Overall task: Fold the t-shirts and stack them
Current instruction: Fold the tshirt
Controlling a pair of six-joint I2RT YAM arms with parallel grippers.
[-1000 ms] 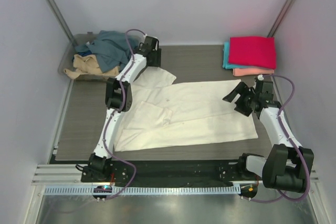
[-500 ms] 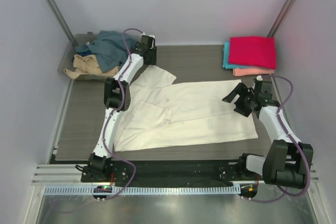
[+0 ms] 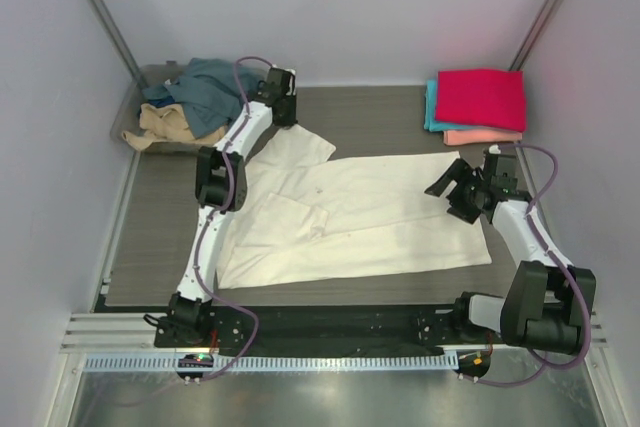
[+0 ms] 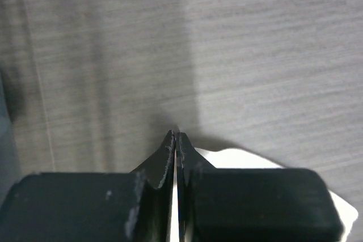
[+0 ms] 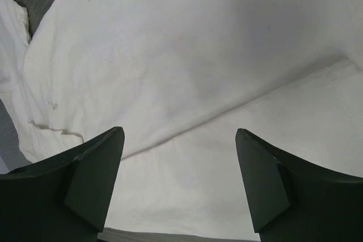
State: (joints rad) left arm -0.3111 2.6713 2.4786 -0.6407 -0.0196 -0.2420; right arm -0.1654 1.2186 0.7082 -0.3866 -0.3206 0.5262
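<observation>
A large cream t-shirt (image 3: 370, 212) lies spread flat across the middle of the grey mat, one sleeve (image 3: 300, 147) reaching toward the back left. My left gripper (image 3: 284, 119) sits low at that sleeve's far tip. In the left wrist view its jaws (image 4: 176, 135) are pressed together with a white sliver of cloth (image 4: 244, 157) between and beside them. My right gripper (image 3: 448, 197) hovers open over the shirt's right part. The right wrist view shows its fingers (image 5: 178, 131) spread wide above smooth cream cloth (image 5: 170, 55), holding nothing.
Folded shirts are stacked at the back right: magenta-red (image 3: 482, 97) on top, teal (image 3: 431, 107) and salmon-pink (image 3: 480, 136) under it. A clear bin (image 3: 128, 132) at the back left holds slate-blue (image 3: 210, 87) and tan (image 3: 175, 125) shirts. Walls enclose three sides.
My left gripper has stayed almost in place at the sleeve's tip and closed its jaws. The right gripper has shifted only slightly and stays open.
</observation>
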